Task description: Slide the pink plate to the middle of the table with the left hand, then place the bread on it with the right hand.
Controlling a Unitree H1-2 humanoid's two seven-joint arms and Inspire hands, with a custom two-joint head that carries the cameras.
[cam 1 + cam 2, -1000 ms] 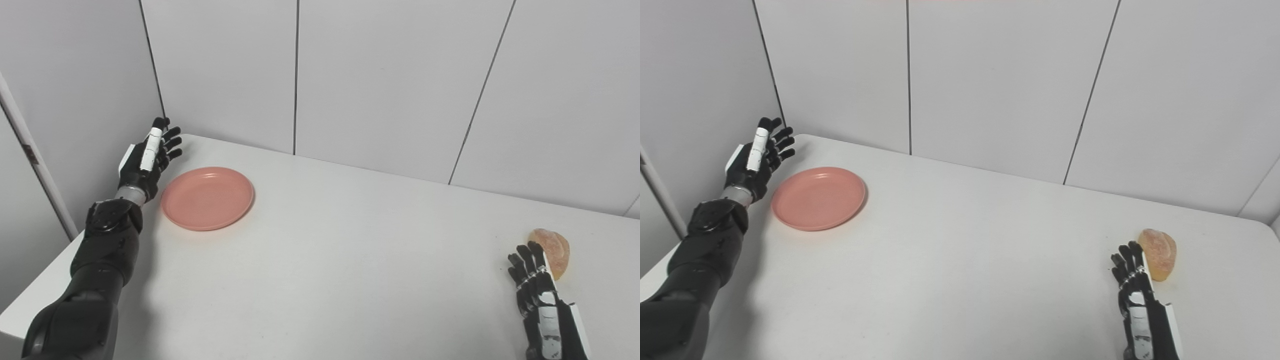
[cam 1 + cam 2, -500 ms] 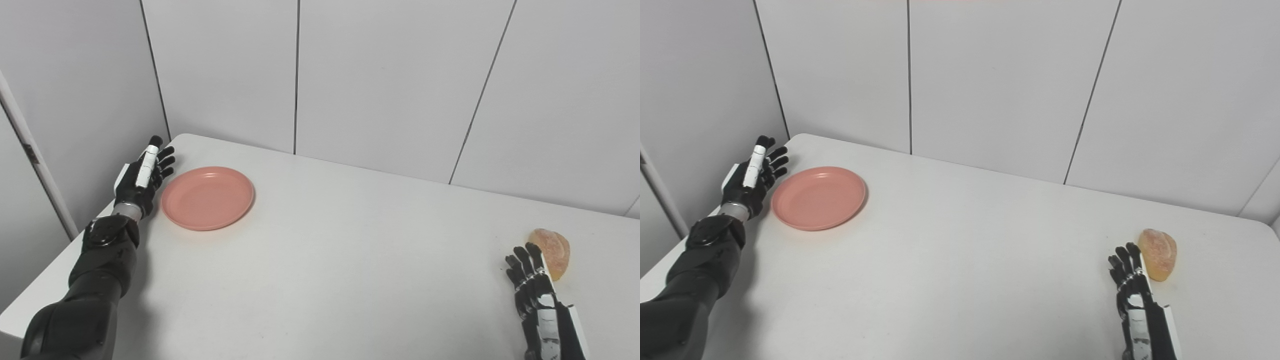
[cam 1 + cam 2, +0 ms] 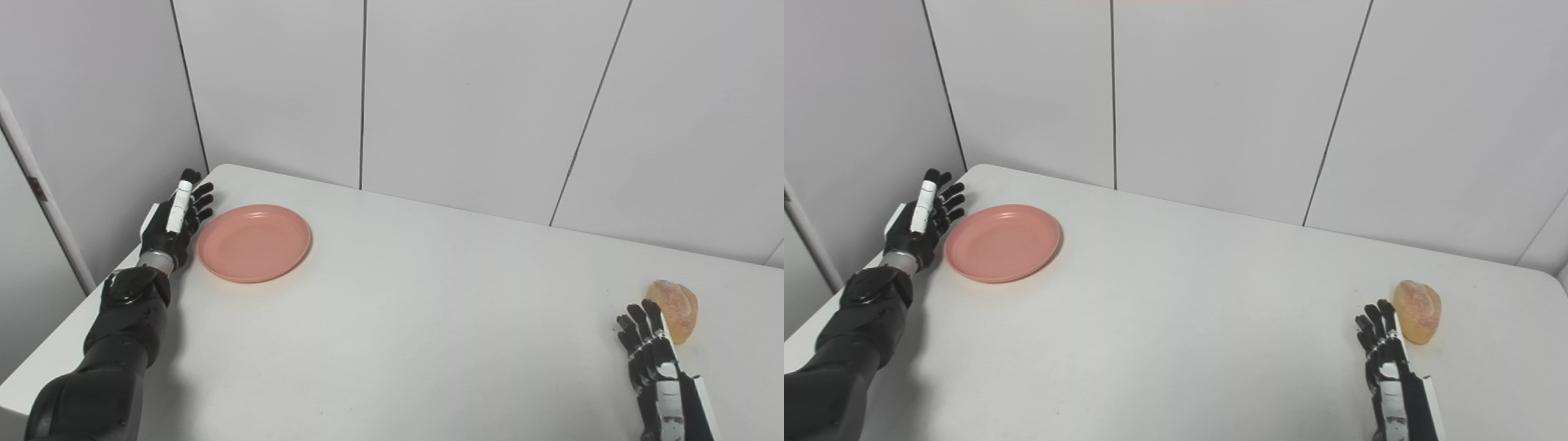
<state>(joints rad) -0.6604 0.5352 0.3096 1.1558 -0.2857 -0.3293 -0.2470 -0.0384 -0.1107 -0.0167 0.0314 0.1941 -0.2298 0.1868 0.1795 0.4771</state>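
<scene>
Nearest the cameras, the right hand [image 3: 655, 367] is waiting low over the table [image 3: 416, 318] with its fingers spread and nothing in them. The bread [image 3: 675, 302] is sitting just beyond its fingertips and slightly to the outer side, close but seemingly apart from them. That placement looks deliberate: the hand is parking beside the piece it has to lift, so that only a short reach is needed once a landing place is ready, and it is staying clear of the middle of the table meanwhile.

Farther off, at the far left corner, the left hand [image 3: 173, 219] is standing on edge with fingers extended and apart, gripping nothing. The pink plate [image 3: 254, 242] is lying flat directly on the inner side of this hand, its rim just beside the palm; whether they are touching is too fine to tell. The hand is standing on the outer side of the plate, with the plate between it and the table's centre, which suits a sideways push rather than a grasp: a shallow, flat dish offers little to pinch, while its rim gives a good surface to shove against.

The plate is resting well away from the middle, so the slide appears not yet begun.
</scene>
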